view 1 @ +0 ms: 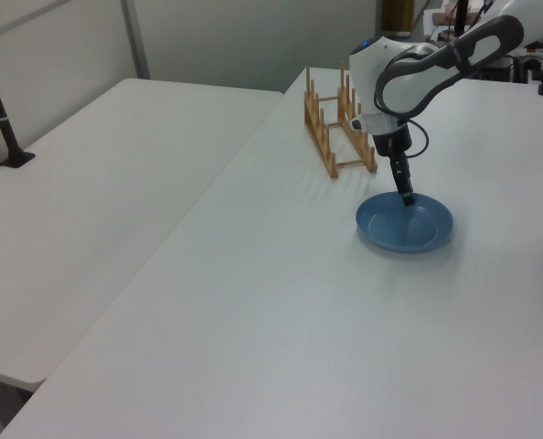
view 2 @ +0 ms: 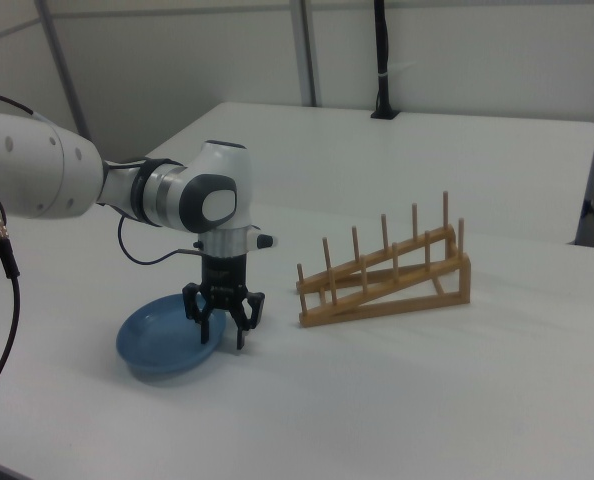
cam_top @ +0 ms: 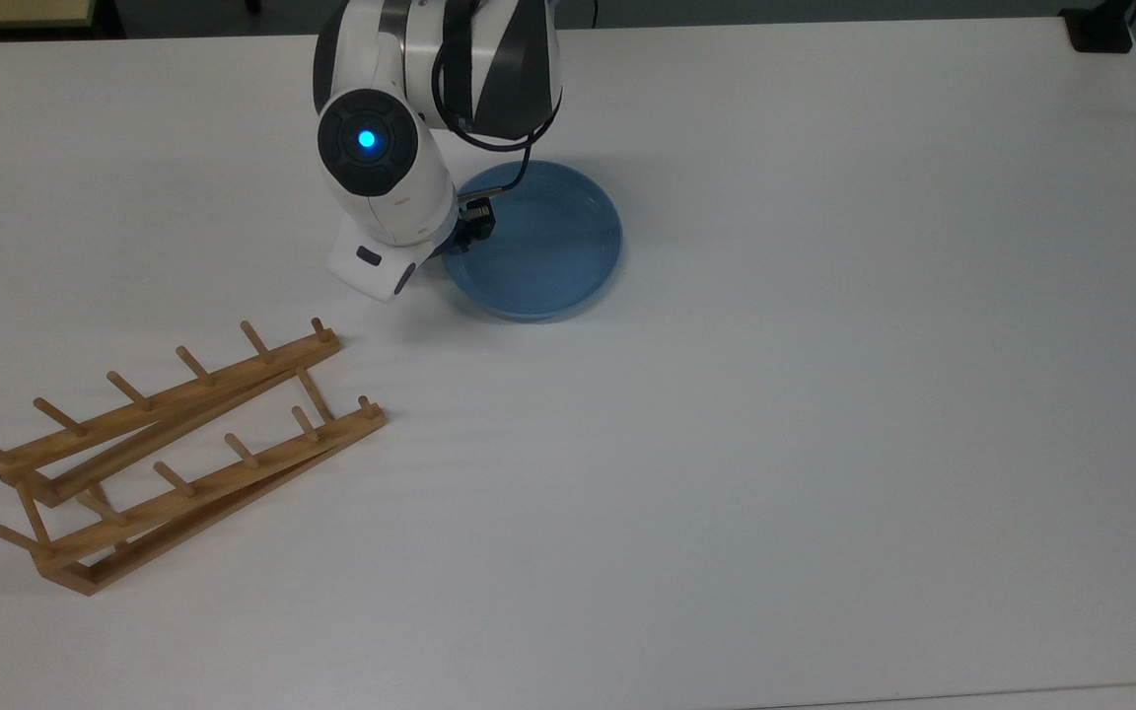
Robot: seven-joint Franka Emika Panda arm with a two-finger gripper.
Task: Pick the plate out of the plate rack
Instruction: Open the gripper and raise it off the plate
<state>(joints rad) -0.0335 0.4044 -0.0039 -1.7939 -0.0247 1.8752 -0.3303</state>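
Note:
The light-blue plate (cam_top: 538, 242) (view 1: 407, 225) (view 2: 162, 340) lies flat on the white table, well away from the wooden plate rack (cam_top: 174, 449) (view 1: 337, 133) (view 2: 387, 280), whose pegs hold nothing. My gripper (cam_top: 469, 232) (view 1: 406, 195) (view 2: 222, 325) points down at the plate's rim on the side nearest the rack. In the right view its fingers stand spread, open, one on each side of the rim. The arm's wrist hides part of the rim in the top view.
A black cable loops from the wrist over the plate. A second white table (view 1: 98, 174) adjoins on the left view's left, with a black clamped post (view 1: 2, 110) (view 2: 382, 60). A black object (cam_top: 1100, 30) sits at the top view's far right corner.

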